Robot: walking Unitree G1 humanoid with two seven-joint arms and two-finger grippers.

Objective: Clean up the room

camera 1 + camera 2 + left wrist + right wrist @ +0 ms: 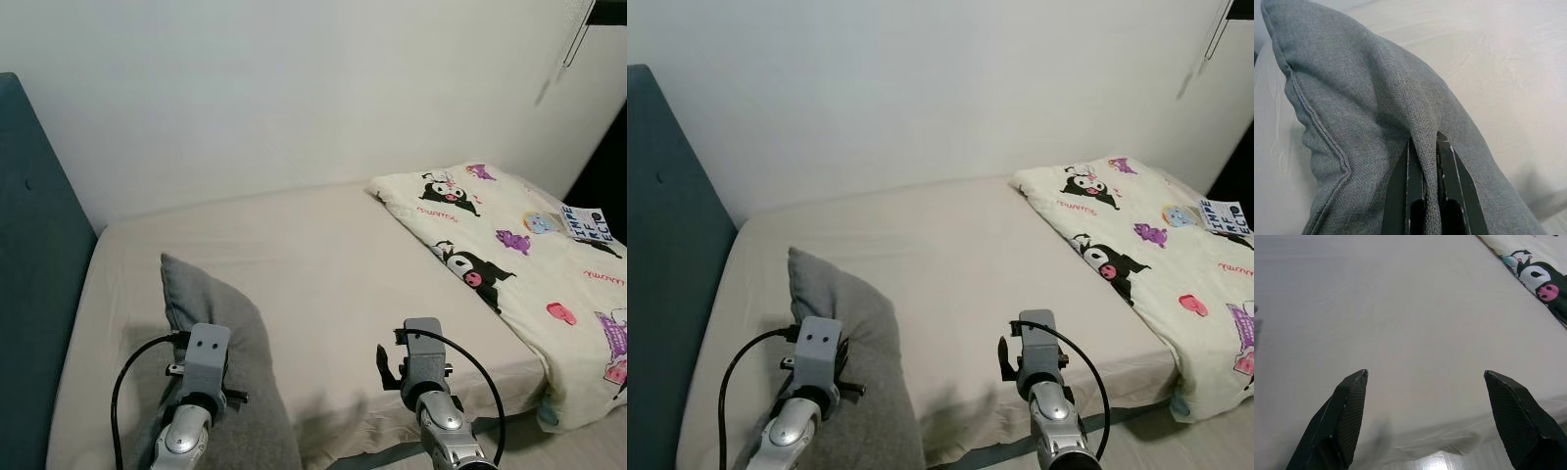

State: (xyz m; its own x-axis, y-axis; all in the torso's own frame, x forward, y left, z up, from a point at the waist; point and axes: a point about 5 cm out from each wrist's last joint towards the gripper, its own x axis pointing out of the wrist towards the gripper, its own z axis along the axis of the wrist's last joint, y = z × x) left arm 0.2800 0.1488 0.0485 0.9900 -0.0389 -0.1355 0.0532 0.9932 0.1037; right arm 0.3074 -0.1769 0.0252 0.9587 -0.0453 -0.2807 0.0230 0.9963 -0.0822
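The left gripper [1425,161] was clamped on a fold of the grey woven-fabric pillow [220,343], its two black fingers [1408,191] pinching a ridge of cloth between them. That pillow lay at the near left of the bed, right under the left arm, with its long axis running away from the robot toward the wall and one pointed corner standing up at the far end. It leaned toward the dark teal padded headboard [34,294], which stood just beside it on the left, so I judged that any move to set it in place would carry it leftward and back, and the left arm was plainly the nearer one for that. The cloth looked coarse and soft, with a stitched seam along its edge, and it was bunched where the fingers held it.

Around it the pale beige fitted bedsheet [323,264] stretched smooth to the white wall. The right gripper [1425,416] hovered spread wide and empty over the sheet's near edge, well apart from the pillow. On the far right lay a cream quilt printed with cartoon characters [509,255], draped over the bed's corner.
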